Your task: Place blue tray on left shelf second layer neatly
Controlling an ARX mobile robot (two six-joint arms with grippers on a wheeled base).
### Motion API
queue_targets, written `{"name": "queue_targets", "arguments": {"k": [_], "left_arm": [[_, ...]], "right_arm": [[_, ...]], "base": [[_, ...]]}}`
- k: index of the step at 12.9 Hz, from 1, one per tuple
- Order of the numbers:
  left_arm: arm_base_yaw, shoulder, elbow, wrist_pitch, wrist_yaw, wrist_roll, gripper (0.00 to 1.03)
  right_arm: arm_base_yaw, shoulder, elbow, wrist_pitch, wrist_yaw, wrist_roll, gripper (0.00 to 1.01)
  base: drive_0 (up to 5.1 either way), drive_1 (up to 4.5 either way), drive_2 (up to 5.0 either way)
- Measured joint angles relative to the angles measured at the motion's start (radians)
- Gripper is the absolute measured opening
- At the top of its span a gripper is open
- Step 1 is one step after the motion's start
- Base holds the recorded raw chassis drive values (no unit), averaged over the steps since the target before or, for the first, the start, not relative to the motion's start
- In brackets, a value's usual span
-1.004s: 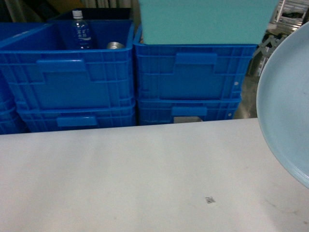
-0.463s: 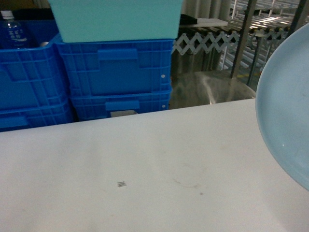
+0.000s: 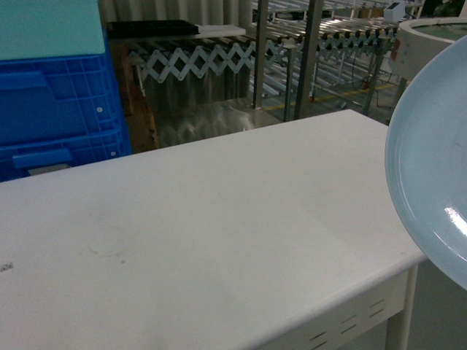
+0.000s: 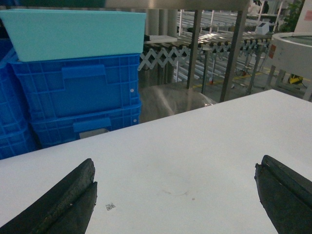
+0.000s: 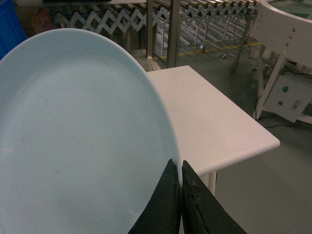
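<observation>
The blue tray (image 5: 83, 126), a pale sky-blue oval dish, is held up on edge off the right end of the white table (image 3: 219, 219). My right gripper (image 5: 178, 163) is shut on its rim, one finger on each side. In the head view the blue tray (image 3: 430, 168) fills the right edge and neither gripper shows. My left gripper (image 4: 176, 161) hangs open over the table with nothing between its fingers. Steel square uprights (image 3: 308, 58) and a top rail (image 4: 180, 5) beyond the table seem to belong to the left shelf; its layers are out of view.
Stacked dark-blue crates (image 3: 51, 109) with a turquoise bin (image 4: 73, 31) on top stand behind the table at the left. An expanding roller conveyor (image 3: 204, 55) runs behind. A round white machine (image 5: 287, 29) stands at the right, past the table's corner (image 5: 273, 144).
The head view has swung right: the crates slid off to the left, and the table's right end, the conveyor and the steel uprights came into view. The tray stays at the right edge.
</observation>
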Motion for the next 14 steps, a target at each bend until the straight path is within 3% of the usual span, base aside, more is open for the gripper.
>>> {"name": "queue_targets", "arguments": {"k": [14], "left_arm": [[0.000,0.000,0.000,-0.001,0.004,0.000,0.98]], "right_arm": [[0.000,0.000,-0.002,-0.003,0.002,0.000,0.02]], "base": [[3.3,-3.03,-4.9]]}}
